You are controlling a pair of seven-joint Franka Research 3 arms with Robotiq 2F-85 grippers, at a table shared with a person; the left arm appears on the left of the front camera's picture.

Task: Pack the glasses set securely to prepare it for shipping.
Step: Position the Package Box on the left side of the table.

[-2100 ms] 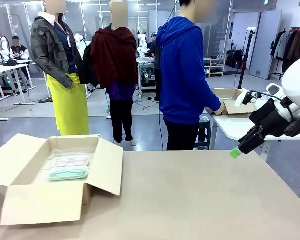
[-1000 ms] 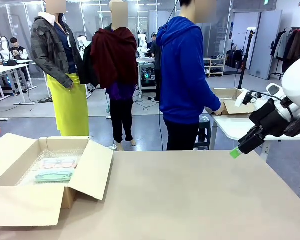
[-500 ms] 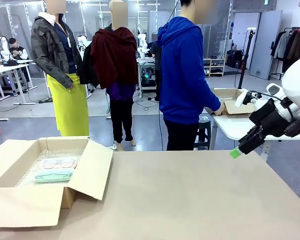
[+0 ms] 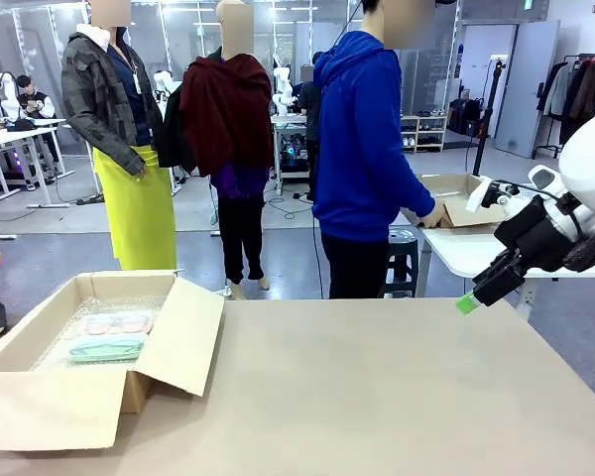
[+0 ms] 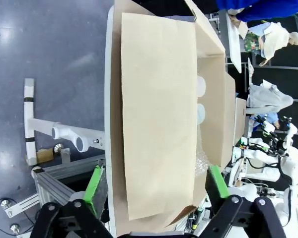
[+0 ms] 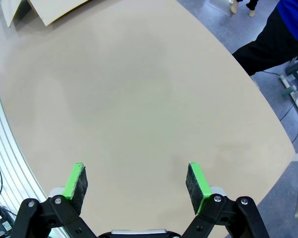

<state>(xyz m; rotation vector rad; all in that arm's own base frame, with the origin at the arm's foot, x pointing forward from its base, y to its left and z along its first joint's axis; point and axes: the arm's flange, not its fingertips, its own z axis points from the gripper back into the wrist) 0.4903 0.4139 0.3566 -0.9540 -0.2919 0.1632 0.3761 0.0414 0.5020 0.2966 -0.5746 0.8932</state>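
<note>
Beige bench (image 4: 397, 387), open cardboard box (image 4: 79, 397) holding pink case (image 4: 116, 323) and mint case (image 4: 106, 347); both jaws spread wide, empty, left jaws straddling box flap.

The room is a large, brightly lit workshop with a grey floor (image 4: 69, 228) that shines under the overhead light. Cables (image 4: 283, 206) trail across it near the middle. At the far left stand white desks (image 4: 15, 139), where a person sits. A white side table (image 4: 471, 248) stands at the right, with a stool (image 4: 405, 260) just beside it. Behind that, low shelves (image 4: 426, 132) line the back wall near a pale door (image 4: 526, 84). A rack of dark coats (image 4: 580, 89) stands in the far right corner. Glass partitions (image 4: 40, 45) run along the back at the left.
</note>
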